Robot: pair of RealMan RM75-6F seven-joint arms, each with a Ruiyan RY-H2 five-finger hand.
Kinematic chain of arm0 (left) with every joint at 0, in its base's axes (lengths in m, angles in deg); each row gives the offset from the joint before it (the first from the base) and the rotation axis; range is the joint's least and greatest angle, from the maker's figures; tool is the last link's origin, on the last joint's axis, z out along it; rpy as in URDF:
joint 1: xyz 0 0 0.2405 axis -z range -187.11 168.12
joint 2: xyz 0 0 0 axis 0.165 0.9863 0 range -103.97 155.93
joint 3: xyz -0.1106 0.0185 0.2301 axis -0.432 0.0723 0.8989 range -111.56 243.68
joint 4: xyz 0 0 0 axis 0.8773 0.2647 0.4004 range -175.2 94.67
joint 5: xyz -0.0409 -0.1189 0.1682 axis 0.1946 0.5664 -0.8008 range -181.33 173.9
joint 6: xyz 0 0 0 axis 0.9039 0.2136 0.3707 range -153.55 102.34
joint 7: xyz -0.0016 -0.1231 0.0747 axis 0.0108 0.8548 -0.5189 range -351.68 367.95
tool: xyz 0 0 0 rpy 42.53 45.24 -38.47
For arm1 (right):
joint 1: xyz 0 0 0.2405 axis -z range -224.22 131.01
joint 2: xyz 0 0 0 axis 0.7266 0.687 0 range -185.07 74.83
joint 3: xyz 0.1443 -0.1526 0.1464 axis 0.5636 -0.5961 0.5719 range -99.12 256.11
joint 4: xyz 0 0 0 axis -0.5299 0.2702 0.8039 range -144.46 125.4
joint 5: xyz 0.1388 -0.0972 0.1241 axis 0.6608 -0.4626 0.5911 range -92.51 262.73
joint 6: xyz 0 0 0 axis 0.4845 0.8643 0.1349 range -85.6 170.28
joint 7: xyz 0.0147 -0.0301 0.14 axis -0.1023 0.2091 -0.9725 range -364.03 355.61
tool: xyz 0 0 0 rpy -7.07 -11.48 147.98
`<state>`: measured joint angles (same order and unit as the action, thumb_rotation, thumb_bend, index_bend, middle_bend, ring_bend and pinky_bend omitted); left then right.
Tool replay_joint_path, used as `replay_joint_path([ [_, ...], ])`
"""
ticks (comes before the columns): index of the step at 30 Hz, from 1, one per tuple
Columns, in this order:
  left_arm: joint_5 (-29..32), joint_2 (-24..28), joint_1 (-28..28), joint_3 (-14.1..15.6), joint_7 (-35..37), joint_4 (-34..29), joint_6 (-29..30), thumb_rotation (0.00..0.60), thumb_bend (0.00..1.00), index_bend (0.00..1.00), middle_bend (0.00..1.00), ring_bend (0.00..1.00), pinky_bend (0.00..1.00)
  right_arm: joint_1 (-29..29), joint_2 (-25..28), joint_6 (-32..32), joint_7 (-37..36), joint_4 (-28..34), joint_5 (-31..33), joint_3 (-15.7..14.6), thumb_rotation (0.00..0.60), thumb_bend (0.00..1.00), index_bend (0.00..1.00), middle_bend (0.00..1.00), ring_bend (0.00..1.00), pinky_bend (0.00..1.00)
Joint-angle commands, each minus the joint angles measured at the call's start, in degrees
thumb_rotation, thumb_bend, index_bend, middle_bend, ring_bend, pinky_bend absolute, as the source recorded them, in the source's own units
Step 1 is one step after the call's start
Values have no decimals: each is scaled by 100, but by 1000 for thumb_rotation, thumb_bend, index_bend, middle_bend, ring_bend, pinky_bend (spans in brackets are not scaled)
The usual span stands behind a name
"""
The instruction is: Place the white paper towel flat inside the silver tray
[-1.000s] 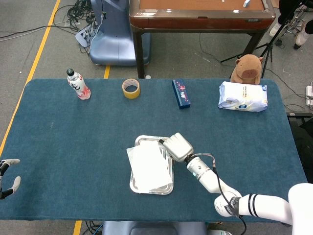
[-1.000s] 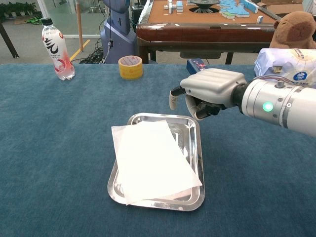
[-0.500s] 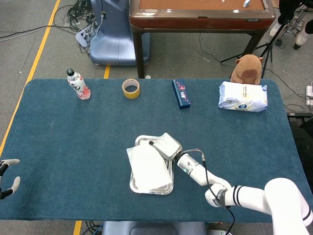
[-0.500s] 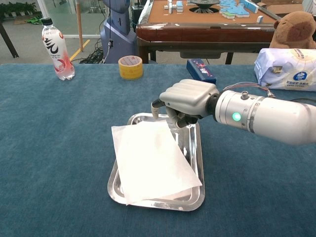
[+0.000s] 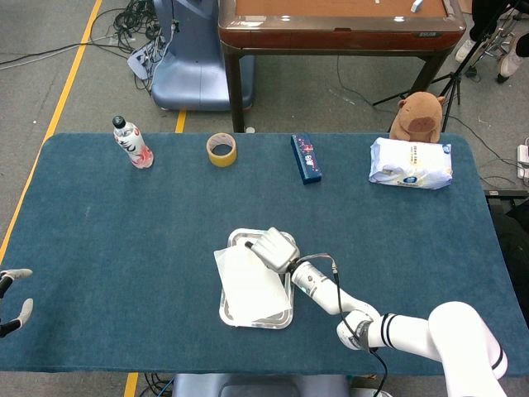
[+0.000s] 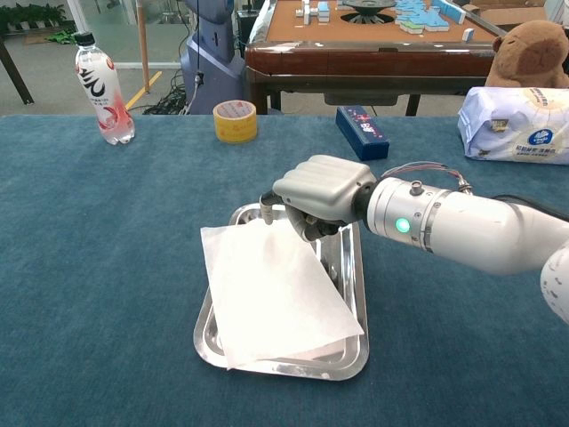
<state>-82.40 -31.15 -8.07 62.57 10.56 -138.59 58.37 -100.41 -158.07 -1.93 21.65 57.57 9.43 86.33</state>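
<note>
One sheet, the white paper towel (image 6: 271, 289), lies skewed in the silver tray (image 6: 349, 267) at lower centre, its long axis running from upper left to lower right, its left corner overhanging the tray's rim onto the table (image 6: 107, 267). The right hand (image 6: 316, 191) hovers at the towel's upper edge, fingers (image 6: 267, 199) curled downward, holding nothing I can make out; contact is uncertain. The left hand (image 5: 12, 299), at the far lower left, sits open and well apart.
</note>
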Motion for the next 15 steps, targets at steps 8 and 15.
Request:
replay_joint_path([
  [8, -34, 20, -14, 11, 29, -12, 22, 600, 382, 293, 307, 227, 399, -8, -233, 22, -54, -219, 73, -45, 600, 1000, 318, 1000, 1000, 1000],
  [15, -45, 41, -31, 8, 65, -19, 54, 600, 382, 293, 307, 227, 399, 23, -324, -3, 26, -289, 142, -73, 600, 1000, 318, 1000, 1000, 1000],
])
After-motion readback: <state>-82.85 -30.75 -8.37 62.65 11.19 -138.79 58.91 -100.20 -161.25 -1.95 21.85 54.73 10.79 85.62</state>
